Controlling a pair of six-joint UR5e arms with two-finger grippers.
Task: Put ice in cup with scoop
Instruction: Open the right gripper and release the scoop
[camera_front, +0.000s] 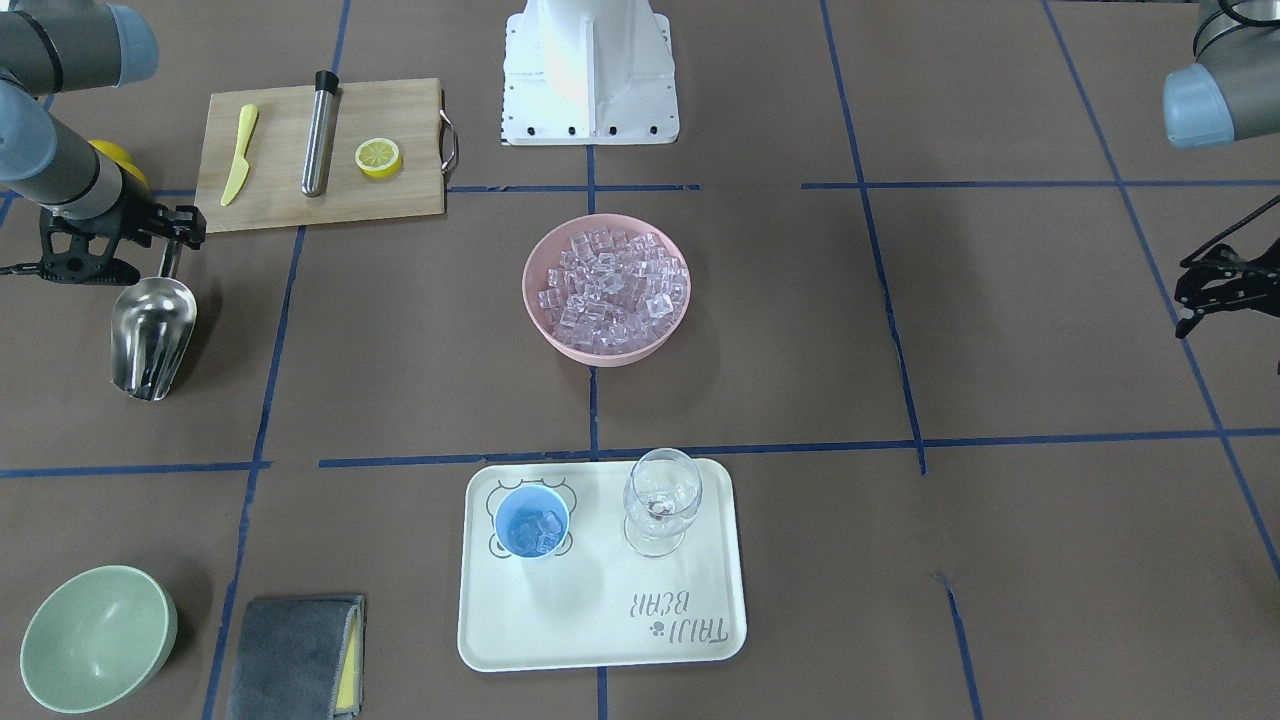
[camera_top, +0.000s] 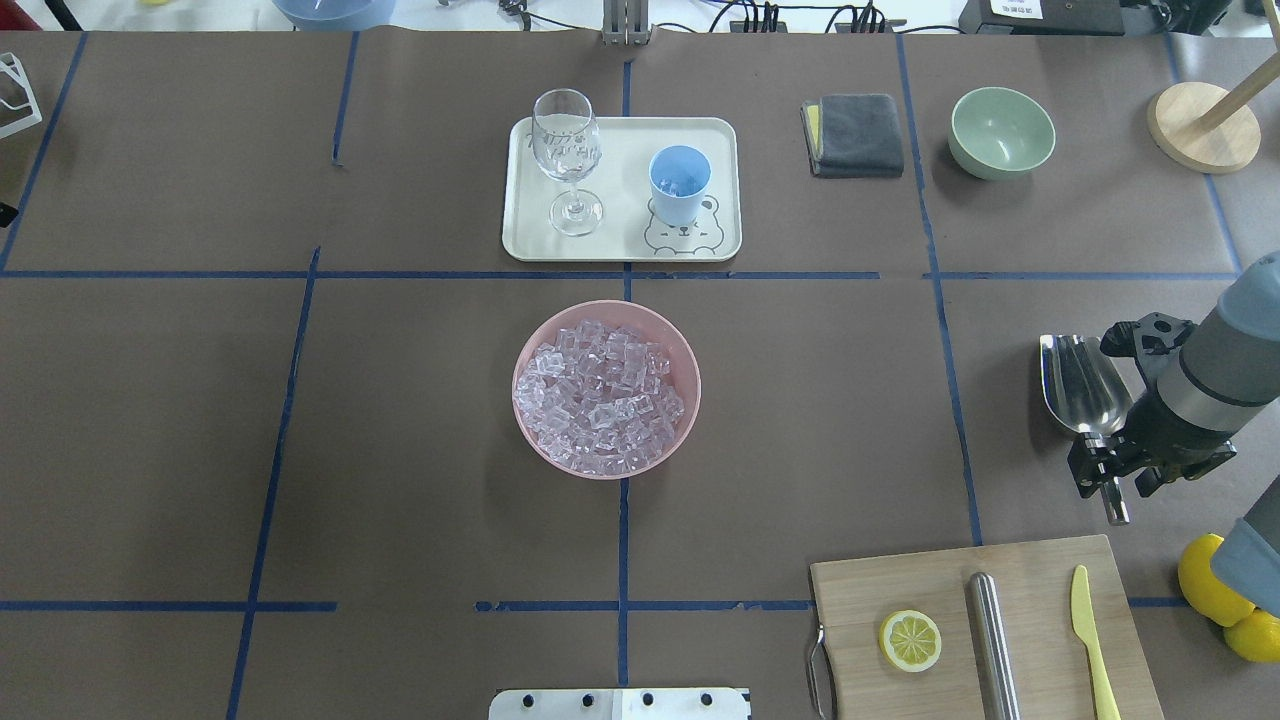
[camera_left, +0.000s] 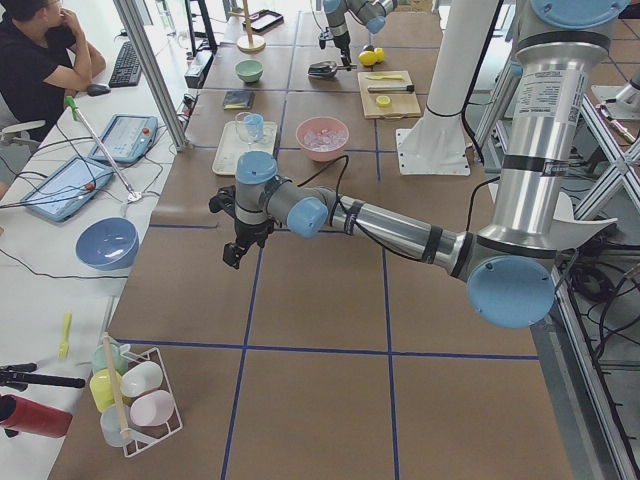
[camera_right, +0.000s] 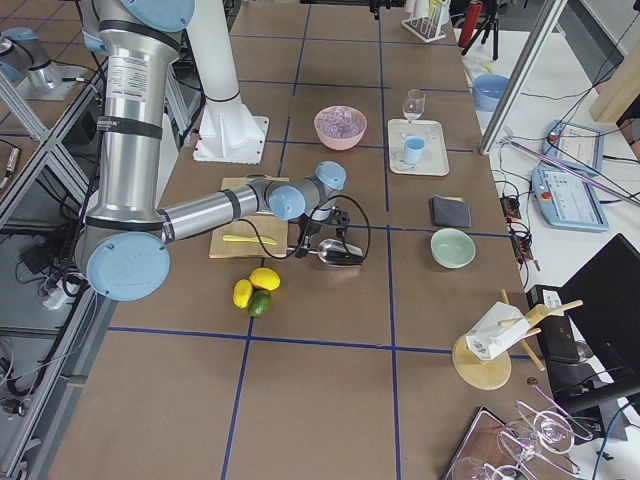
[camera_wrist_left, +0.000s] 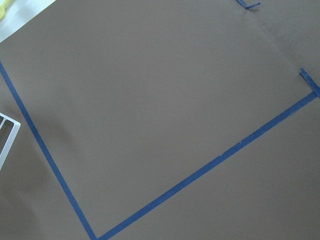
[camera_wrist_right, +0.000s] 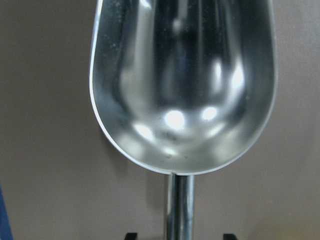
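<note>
The steel scoop (camera_front: 152, 335) lies on the table at the robot's right side, trough up and empty; it also shows in the overhead view (camera_top: 1080, 385) and fills the right wrist view (camera_wrist_right: 182, 85). My right gripper (camera_top: 1110, 465) is open, its jaws on either side of the thin handle (camera_wrist_right: 180, 210) with gaps showing. The ice (camera_top: 600, 395) is heaped in a pink bowl (camera_top: 690, 350) at the table's middle. The light blue cup (camera_top: 680, 185) stands on a cream tray (camera_top: 620, 245) and holds a few cubes. My left gripper (camera_front: 1185, 297) hovers open and empty far to the robot's left.
A clear stemmed glass (camera_top: 567, 150) stands on the tray beside the cup. A grey cloth (camera_top: 855, 135) and a pale green bowl (camera_top: 1002, 130) sit beyond the scoop. A cutting board (camera_top: 990, 630) with lemon half, steel cylinder and yellow knife lies near the right arm; whole lemons (camera_top: 1215, 580) lie beside it.
</note>
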